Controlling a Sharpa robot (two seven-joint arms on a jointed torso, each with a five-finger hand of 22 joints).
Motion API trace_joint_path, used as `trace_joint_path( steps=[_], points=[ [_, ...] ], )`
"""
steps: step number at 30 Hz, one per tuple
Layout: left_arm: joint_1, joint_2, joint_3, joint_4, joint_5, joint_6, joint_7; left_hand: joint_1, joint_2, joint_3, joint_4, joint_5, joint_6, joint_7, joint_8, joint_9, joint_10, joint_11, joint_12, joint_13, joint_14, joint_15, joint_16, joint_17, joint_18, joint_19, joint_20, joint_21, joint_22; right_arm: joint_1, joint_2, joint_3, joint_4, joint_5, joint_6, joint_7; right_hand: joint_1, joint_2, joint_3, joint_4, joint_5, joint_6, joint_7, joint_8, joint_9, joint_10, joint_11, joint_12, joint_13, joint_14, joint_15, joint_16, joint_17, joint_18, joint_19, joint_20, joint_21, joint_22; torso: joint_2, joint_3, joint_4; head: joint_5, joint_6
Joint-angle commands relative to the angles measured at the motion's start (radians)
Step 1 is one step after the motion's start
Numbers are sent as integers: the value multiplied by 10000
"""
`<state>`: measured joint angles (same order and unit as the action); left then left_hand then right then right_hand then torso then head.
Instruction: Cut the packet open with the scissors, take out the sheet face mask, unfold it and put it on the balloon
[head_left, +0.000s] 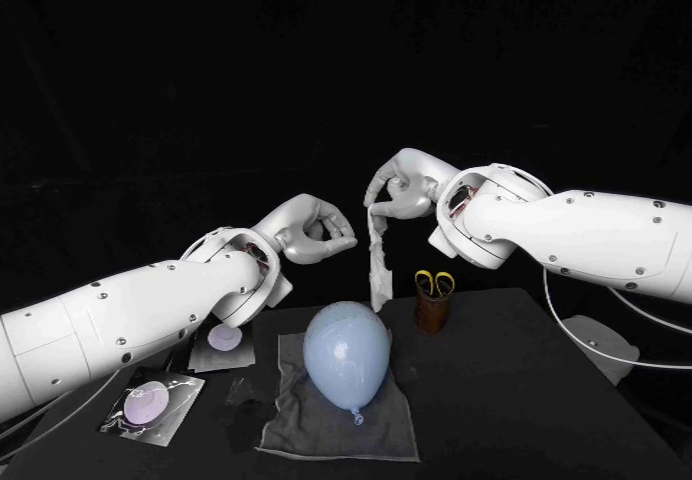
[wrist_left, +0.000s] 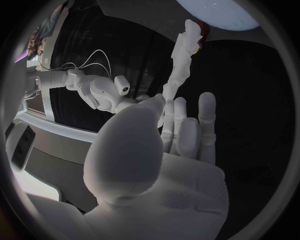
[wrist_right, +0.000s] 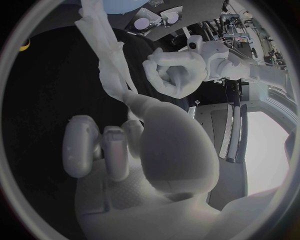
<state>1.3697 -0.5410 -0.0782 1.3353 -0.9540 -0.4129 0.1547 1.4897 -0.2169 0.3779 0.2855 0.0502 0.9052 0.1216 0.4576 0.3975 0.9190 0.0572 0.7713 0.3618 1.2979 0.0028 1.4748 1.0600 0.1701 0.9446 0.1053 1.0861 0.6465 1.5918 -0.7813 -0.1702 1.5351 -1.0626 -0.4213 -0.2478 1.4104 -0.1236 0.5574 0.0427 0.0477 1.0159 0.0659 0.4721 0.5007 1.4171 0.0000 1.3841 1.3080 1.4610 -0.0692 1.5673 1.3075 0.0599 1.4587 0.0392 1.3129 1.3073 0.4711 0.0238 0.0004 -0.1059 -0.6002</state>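
Observation:
My right hand (head_left: 398, 186) is raised above the table's far side and pinches the top of the white sheet mask (head_left: 379, 255), which hangs down as a narrow folded strip. The strip's lower end dangles just above the pale blue balloon (head_left: 346, 352). My left hand (head_left: 312, 230) hovers to the left of the strip, apart from it, fingers curled in with nothing in them. In the right wrist view the mask (wrist_right: 105, 60) runs from my right hand (wrist_right: 128, 150) past the left hand (wrist_right: 176, 72). The left wrist view shows my left hand (wrist_left: 172, 145) and the mask (wrist_left: 179, 65).
The balloon lies on a grey cloth (head_left: 296, 425). Yellow-handled scissors (head_left: 434, 282) stand in a brown cup (head_left: 431, 314) behind it. Two packets (head_left: 224, 342) (head_left: 150, 405) lie at the table's left, under my left arm.

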Motion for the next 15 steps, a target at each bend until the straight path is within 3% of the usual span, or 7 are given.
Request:
trace_joint_path(
  steps=[1,7,15],
  points=[
    [-76,148,-3,-110,23,-54,477,37,-160,-84,-20,-23,-298,93,-261,-129,15,90,-215,-128,-96,45,-57,-117,109,-114,-3,-101,-124,1,-8,7,42,-109,-218,133,-131,7,63,13,13,1,65,35,11,513,-45,40,1072,1098,28,35,2633,-117,274,18,31,1993,0,-8,-10,15,0],
    [-208,417,-60,-435,-92,-117,300,-37,-388,-410,10,-24,-655,315,-717,-371,-16,295,-542,-330,-288,220,-165,-430,115,-188,123,-282,-314,1,-16,9,106,-109,-267,143,-131,7,63,13,13,1,65,35,11,513,-45,40,1072,1098,28,35,2633,-117,274,18,31,1993,8,1,-18,38,-1],
    [-261,551,-82,-504,-235,-96,214,39,-407,-492,-34,-23,-617,329,-767,-410,1,314,-592,-366,-296,246,-170,-441,122,-179,159,-311,-335,1,23,12,178,-110,-284,165,-138,8,79,2,13,0,64,42,13,512,-46,37,1072,1098,28,35,2633,-116,271,18,22,1991,2,2,-10,35,-45]
  ],
)
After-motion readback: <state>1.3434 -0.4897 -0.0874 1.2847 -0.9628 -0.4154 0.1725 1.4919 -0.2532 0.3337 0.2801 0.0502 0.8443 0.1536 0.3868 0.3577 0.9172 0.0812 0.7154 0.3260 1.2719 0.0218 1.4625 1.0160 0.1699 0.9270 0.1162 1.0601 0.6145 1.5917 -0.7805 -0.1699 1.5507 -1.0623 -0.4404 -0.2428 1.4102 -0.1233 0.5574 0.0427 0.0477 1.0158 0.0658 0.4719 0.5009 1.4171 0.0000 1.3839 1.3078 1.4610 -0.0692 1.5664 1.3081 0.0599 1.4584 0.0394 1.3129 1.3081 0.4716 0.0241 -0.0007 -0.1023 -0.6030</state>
